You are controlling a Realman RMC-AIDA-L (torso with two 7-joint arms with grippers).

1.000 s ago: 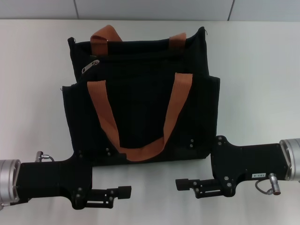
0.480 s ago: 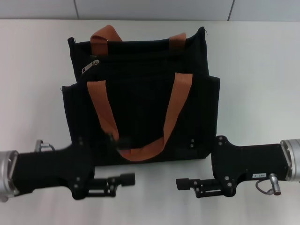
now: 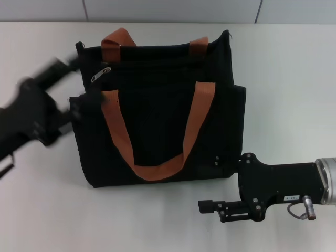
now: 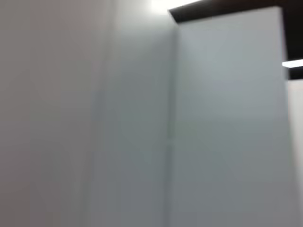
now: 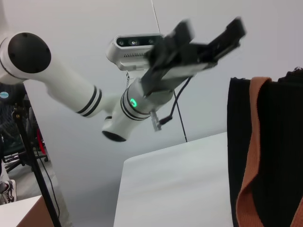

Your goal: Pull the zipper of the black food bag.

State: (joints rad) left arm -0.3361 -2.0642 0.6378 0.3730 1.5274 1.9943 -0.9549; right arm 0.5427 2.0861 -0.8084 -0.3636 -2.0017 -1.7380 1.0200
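Observation:
The black food bag stands in the middle of the white table, with two orange-brown strap handles. The zipper is a small silver slider near the bag's top left corner. My left gripper is open and blurred with motion, raised beside the bag's upper left corner, close to the zipper and not touching it. It also shows in the right wrist view, with its fingers apart. My right gripper is low in front of the bag's lower right corner, apart from it. The bag's edge also shows in the right wrist view.
The white table extends to the bag's right and in front of it. A pale wall runs behind the table's far edge. The left wrist view shows only blurred wall panels.
My left arm has swung up and away from the table's front edge to the bag's upper left corner. The right arm and the bag have not moved.

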